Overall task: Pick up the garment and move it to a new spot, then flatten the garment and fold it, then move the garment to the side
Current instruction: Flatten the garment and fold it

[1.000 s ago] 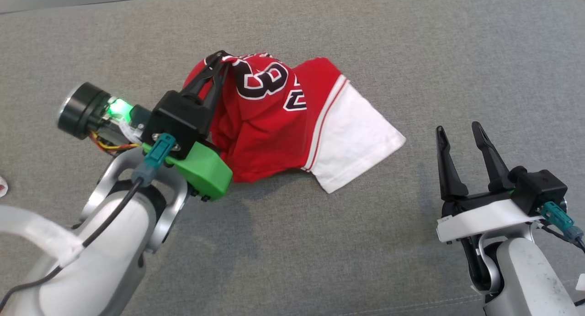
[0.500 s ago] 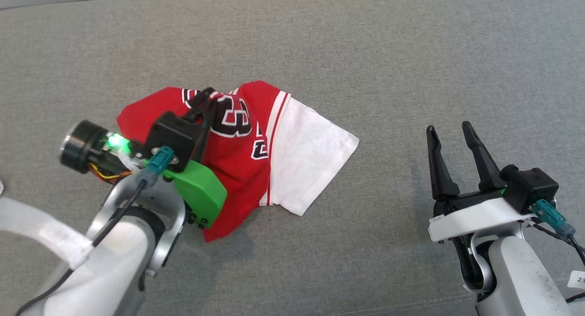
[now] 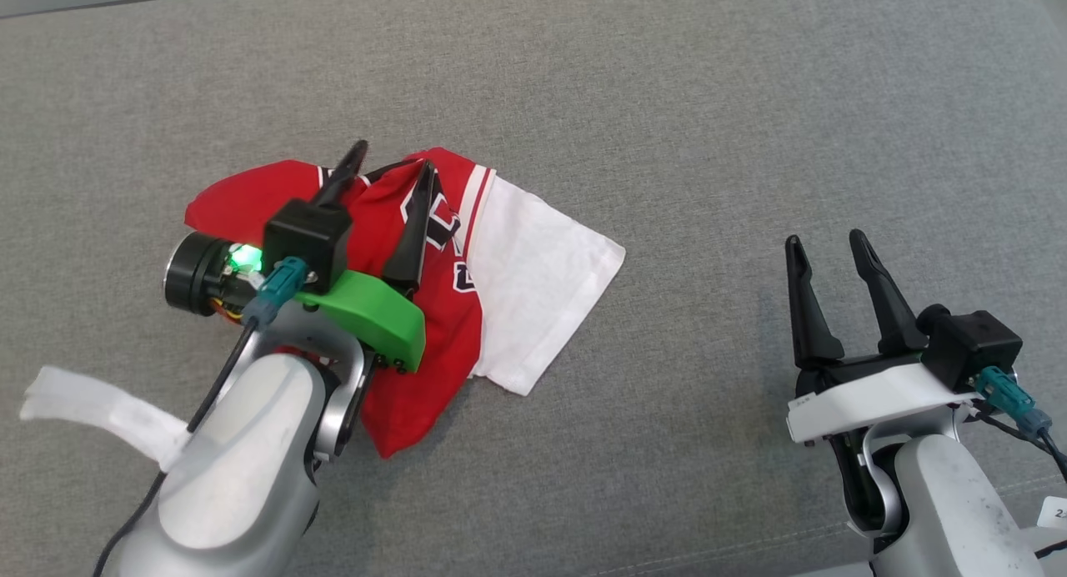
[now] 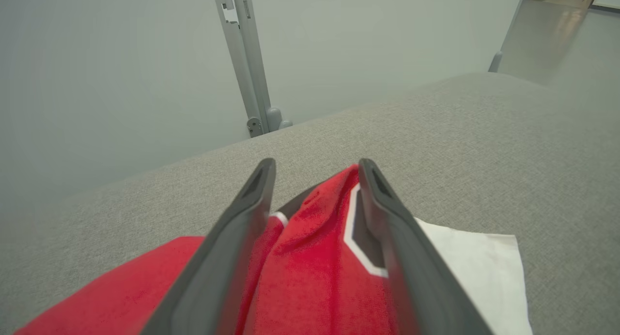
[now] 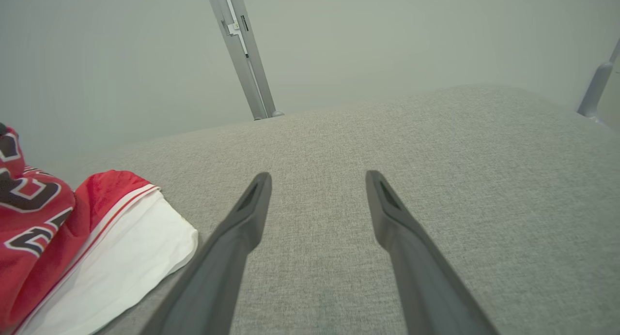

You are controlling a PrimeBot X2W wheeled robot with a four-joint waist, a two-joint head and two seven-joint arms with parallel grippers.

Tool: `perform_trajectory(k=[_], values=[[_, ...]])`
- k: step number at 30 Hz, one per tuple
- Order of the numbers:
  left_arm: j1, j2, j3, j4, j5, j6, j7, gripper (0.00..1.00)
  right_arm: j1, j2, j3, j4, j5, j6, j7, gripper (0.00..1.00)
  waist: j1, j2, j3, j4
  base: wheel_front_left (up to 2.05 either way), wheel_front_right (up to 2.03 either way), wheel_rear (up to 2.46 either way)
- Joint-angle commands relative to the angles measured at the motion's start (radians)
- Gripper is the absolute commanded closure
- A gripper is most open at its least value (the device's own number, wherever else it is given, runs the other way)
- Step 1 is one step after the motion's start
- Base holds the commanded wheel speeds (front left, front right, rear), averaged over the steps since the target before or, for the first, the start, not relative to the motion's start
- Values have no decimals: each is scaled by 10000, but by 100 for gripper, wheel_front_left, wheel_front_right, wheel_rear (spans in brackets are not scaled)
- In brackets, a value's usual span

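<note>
The garment (image 3: 450, 327), a red jersey with a white section, is laid crumpled on the grey surface (image 3: 667, 102) at the left of the head view. A raised red fold is seen between the spread fingers of the left gripper (image 3: 393, 160), which is opened and is not clamped on the cloth. The left arm is reached forward low over the jersey, fingers pointed away from the robot. The right gripper (image 3: 825, 239) is held well apart to the right, jaws spread with nothing between them. The near red part is hidden under the left wrist, and the black numerals can be seen in the right wrist view
</note>
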Motion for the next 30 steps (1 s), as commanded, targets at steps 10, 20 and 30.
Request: perform_trajectory(k=[10,20,30], values=[[1554,281,1453,-1249,-583,916,-2207,0,157,-99,-190,-195,-292,-7,-9,0,0,0,-346,699,0,0,0],[3314,583,2326,-1941,-847,1365,-2667,0,437,-152,-164,-371,-443,-7,216,0,0,0,-931,1014,0,0,0],[4229,511,2260,-1770,-985,1117,-2718,0,877,-221,-239,-562,-408,-7,458,0,0,0,-1369,1169,0,0,0]])
